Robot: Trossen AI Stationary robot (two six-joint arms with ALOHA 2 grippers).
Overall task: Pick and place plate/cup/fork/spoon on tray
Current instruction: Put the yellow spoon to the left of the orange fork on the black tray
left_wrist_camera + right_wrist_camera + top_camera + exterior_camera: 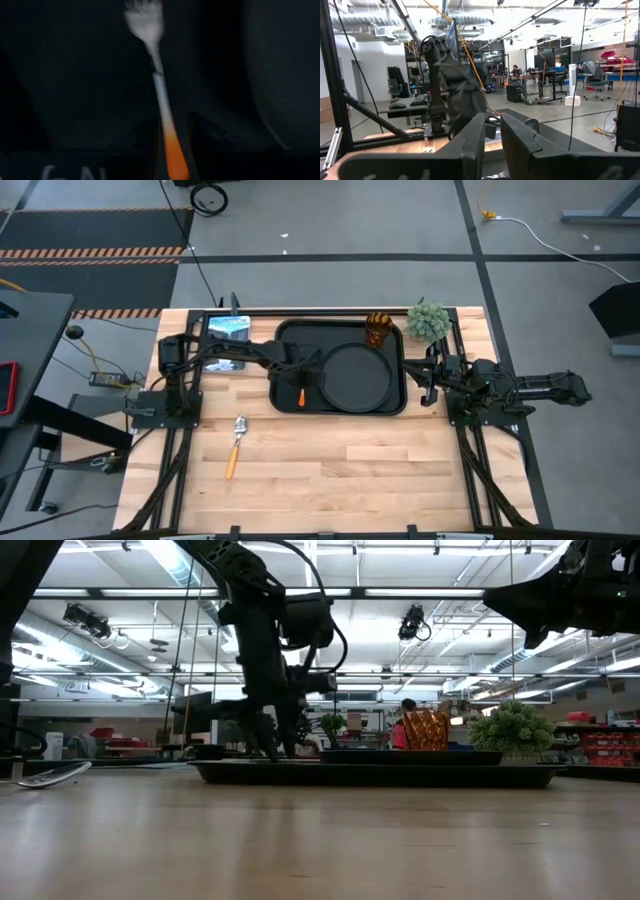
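The black tray lies at the table's far middle. The round black plate lies on its right half, and the amber cup stands in its far right corner. My left gripper points down over the tray's left part, part open over the fork, whose orange handle sticks out toward the near edge. The spoon lies flat on the wood, near left of the tray. My right gripper waits part open and empty just right of the tray. My left gripper reaches for the fork's orange handle with its two fingers apart, coming from above. The tined head points away from the fingers, toward the tray's far side. I cannot tell whether the fork rests on the tray floor or hangs just above it.
A small green plant stands by the tray's far right corner, close to the cup. A blue-white picture card lies at the far left. Bare wood stretches across the table's near half.
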